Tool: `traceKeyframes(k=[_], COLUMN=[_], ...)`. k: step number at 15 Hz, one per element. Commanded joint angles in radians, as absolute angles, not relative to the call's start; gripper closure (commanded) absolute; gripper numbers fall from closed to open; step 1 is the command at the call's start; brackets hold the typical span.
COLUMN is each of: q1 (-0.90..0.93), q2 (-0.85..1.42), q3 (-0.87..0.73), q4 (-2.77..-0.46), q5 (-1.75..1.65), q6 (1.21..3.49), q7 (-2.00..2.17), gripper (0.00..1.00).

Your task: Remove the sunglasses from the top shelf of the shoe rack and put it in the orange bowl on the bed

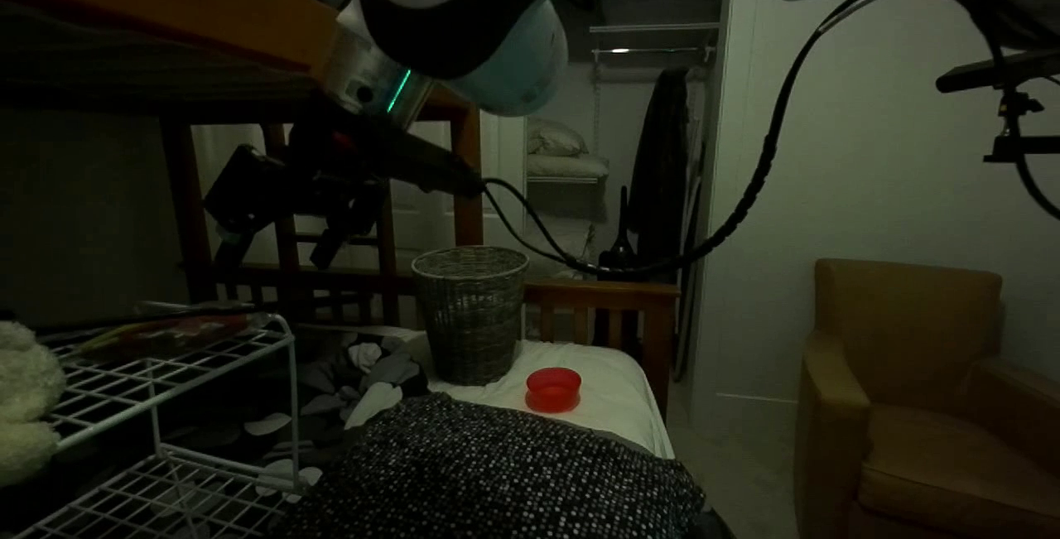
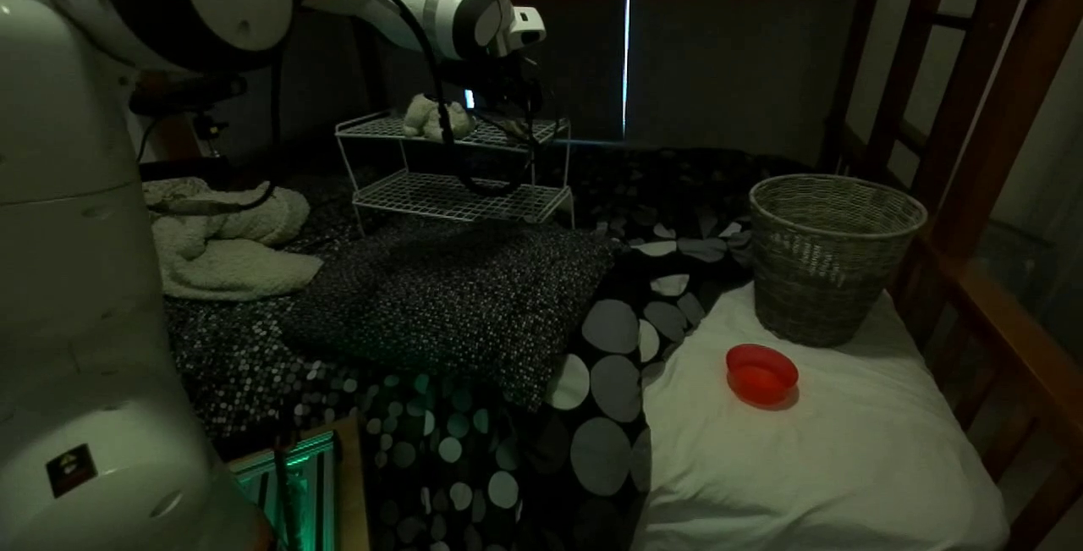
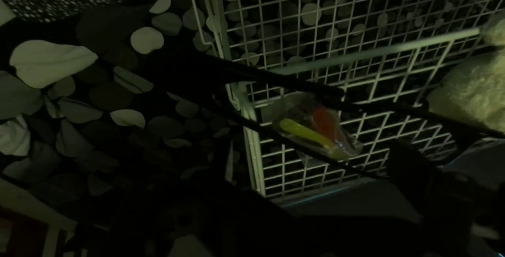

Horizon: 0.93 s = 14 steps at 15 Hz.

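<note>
A clear packet with a yellow and a red part, apparently the sunglasses [image 3: 307,130], lies near the end of the top shelf [image 3: 255,162]; it is a dim reddish shape in an exterior view [image 1: 178,336]. The white wire shoe rack [image 1: 295,415] [image 2: 457,198] stands on the bed [image 1: 497,464] [image 2: 457,305]. My gripper [image 1: 276,256] is open and empty, above that shelf end; in the wrist view its dark fingers [image 3: 311,152] stand apart around the packet. The orange bowl [image 1: 553,390] [image 2: 761,376] looks red and empty, on the white bedding.
A white fluffy toy [image 1: 29,398] [image 2: 436,118] [image 3: 477,91] sits on the top shelf. Long thin black pieces [image 3: 292,83] cross the packet's area, unclear what. A wicker basket [image 1: 469,315] [image 2: 833,263] stands behind the bowl. The upper bunk [image 1: 166,17] hangs overhead.
</note>
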<state>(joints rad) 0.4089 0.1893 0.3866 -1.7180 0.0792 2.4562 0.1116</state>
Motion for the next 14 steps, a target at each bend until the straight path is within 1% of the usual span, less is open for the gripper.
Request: traceKeyframes(k=[1,2,3,4,5,12,13,14], q1=[0.435,0.441,0.447,0.450,0.454,0.474,0.475,0.477], q2=[0.283,0.303,0.320,0.329,0.340,0.381,0.384,0.387], q3=[0.389,0.388,0.387,0.387,0.387,0.377,0.376,0.374], q4=[-1.639,-1.623,-1.606,-1.595,-1.582,-1.534,-1.531,-1.526], q5=[0.075,0.074,0.074,0.078,0.077,0.067,0.067,0.065], q6=[2.485,2.489,2.491,2.486,2.482,2.456,2.449,2.441], q7=[0.096,0.095,0.091,0.087,0.081,0.082,0.083,0.084], gripper=[0.00,0.01,0.06,0.16,0.31,0.86,0.92,0.99])
